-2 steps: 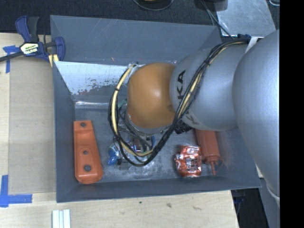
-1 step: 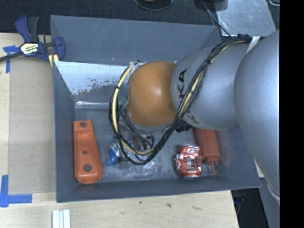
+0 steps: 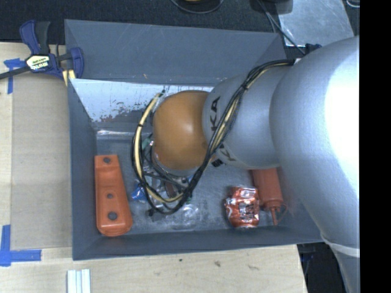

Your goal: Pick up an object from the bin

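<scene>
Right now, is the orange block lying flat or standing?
Lying flat: the orange block shows its long holed face, on the bin floor.

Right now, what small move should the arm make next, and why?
Probably a short lift straight up: the gripper is low in the bin beside the orange block, its wrist hiding whatever lies beneath; rising would show whether it caught anything.
</scene>
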Motion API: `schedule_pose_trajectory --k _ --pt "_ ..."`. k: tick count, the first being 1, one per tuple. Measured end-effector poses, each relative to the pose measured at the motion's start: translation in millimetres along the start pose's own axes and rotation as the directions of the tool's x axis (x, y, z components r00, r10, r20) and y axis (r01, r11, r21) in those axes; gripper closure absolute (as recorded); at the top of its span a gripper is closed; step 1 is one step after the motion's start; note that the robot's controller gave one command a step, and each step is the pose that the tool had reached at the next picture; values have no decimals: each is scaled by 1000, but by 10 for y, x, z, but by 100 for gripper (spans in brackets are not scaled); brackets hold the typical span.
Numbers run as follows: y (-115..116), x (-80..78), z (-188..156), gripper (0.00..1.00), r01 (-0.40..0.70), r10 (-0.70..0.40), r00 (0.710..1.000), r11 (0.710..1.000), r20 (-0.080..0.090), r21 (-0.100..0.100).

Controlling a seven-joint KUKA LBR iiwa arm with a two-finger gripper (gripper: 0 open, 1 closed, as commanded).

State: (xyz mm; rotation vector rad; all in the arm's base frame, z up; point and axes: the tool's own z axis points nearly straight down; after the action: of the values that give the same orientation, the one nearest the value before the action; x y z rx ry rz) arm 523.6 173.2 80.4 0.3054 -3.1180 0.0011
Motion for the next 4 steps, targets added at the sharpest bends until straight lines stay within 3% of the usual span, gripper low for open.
schedule_pose_trajectory --k 1,2,3,4 --pt "-221 233 99 100 -237 237 971 972 14 -5" --pt "-221 232 99 100 -238 238 971 971 14 -5" --pt "-265 261 -872 100 -249 249 968 969 14 -5" --pt "-499 203 -173 100 -237 237 971 972 10 -2"
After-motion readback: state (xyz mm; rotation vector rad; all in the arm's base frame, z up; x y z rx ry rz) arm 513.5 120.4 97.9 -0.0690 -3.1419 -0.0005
